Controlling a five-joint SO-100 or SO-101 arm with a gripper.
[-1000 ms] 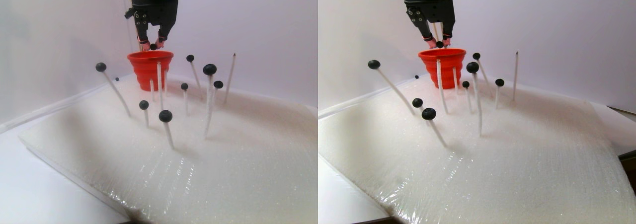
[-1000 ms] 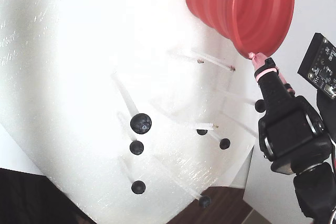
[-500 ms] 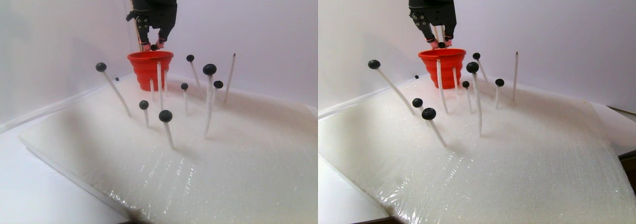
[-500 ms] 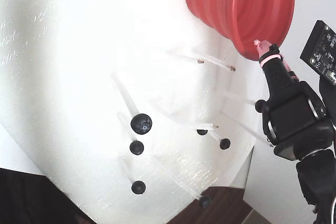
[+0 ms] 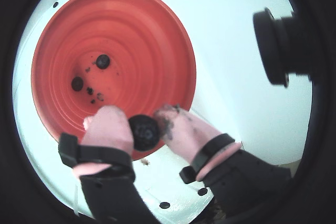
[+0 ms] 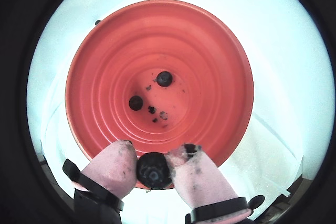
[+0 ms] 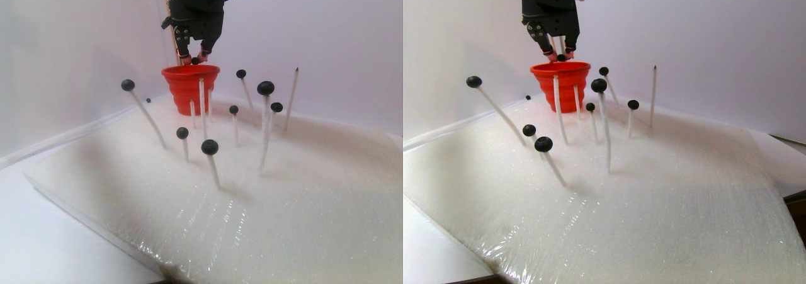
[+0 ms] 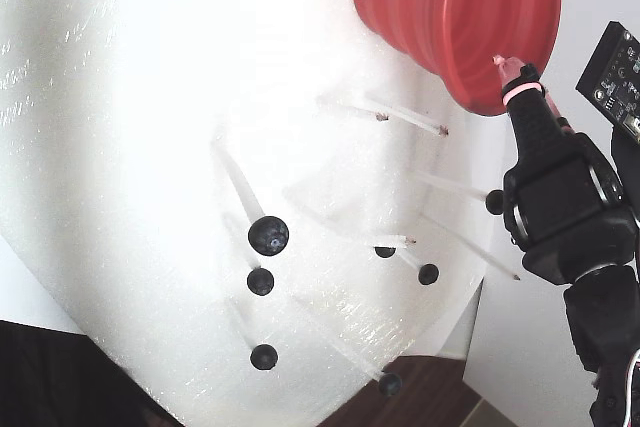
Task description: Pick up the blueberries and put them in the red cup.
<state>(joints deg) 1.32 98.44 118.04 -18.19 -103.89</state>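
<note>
Blueberries on the white sticks (image 7: 210, 147) remain spread over the foam pad (image 7: 302, 202); one blueberry (image 5: 144, 132) is clamped between the pink-tipped fingers (image 5: 107, 132) of the claw (image 6: 154, 170), held just over the near rim of the red cup (image 6: 157, 93). Two whole berries (image 6: 164, 78) and some dark smears lie at the cup's bottom in both wrist views.

Risks, as judged from this position:
- The held berry sits over the rim's edge, not over the centre. If let go here it may strike the rim and fall outside onto the pad.
- The pink finger pads carry dark residue, so the berry looks soft or split. It may stick to one pad on opening and not drop cleanly.
- The cup appears to be soft ribbed material. Contact from a fingertip could tip or shift it.
- Bare sticks (image 7: 202, 98) stand just in front of the cup. A low withdrawal could catch them.

Pose: in the stereo pair view the arm (image 7: 198, 7) comes down from above, claw pointed nearly straight down, its tips level with the cup's rim. The fixed view shows the claw's fingertip (image 8: 505, 67) inside the rim's outline, over the cup's mouth; whether it touches cannot be told.
</note>
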